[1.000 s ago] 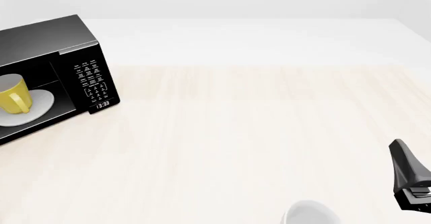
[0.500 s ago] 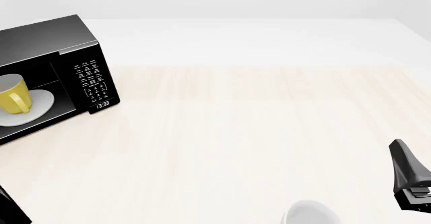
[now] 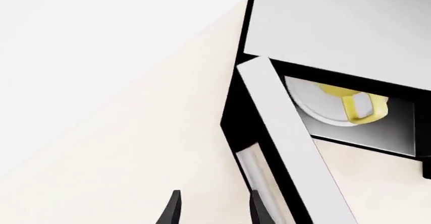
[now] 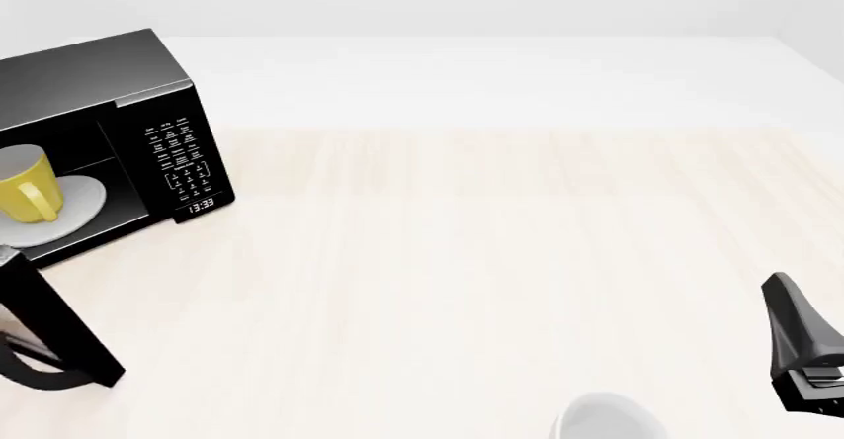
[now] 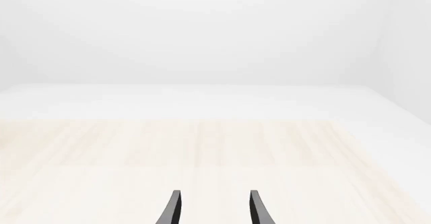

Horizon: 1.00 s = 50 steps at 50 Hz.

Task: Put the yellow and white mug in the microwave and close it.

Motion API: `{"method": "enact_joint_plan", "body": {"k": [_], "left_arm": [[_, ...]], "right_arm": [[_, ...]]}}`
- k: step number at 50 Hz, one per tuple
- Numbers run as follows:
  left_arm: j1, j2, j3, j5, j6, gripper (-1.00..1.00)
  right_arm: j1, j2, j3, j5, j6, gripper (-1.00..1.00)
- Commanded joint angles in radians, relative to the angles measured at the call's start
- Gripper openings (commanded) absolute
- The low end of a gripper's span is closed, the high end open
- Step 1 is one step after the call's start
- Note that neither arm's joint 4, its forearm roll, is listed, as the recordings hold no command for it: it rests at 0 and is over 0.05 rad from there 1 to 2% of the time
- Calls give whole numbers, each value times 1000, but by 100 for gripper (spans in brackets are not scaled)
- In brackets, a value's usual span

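The yellow and white mug [image 4: 24,187] stands on the round white plate [image 4: 82,198] inside the black microwave [image 4: 93,73] at the far left. In the left wrist view the mug [image 3: 356,107] shows through the opening. The microwave door [image 4: 59,320] stands part-way swung, its pale edge [image 3: 289,148] running past my left gripper [image 3: 214,211]. That gripper is open, with one finger close beside the door and nothing held. My right gripper [image 4: 789,306] hangs at the right edge of the table, also open [image 5: 214,211] and holding nothing.
A plain white rounded cup [image 4: 603,419] sits at the front edge, left of my right gripper. The microwave's button panel and clock display [image 4: 185,162] face the table's middle. Light wooden tabletop [image 4: 501,251] stretches between the microwave and the right arm.
The microwave door has swung up into the front view from the lower left corner, toward the microwave's opening. The right arm, the mug and the white cup have not moved.
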Motion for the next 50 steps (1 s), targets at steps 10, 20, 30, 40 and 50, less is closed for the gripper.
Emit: {"method": "enact_joint_plan", "body": {"k": [10,20,30,40,50], "left_arm": [[-111,-115,22,24,-40,100],[-170,-127,23,13,-58,100],[-238,-166,22,4,-60,100],[-248,-159,-2,-23,-43,100],[-256,-107,-29,-64,-35,100]], "right_arm": [[0,-2,1,0,0,100],[0,-2,1,0,0,100],[0,-2,1,0,0,100],[0,-2,1,0,0,100],[0,-2,1,1,0,100]]}}
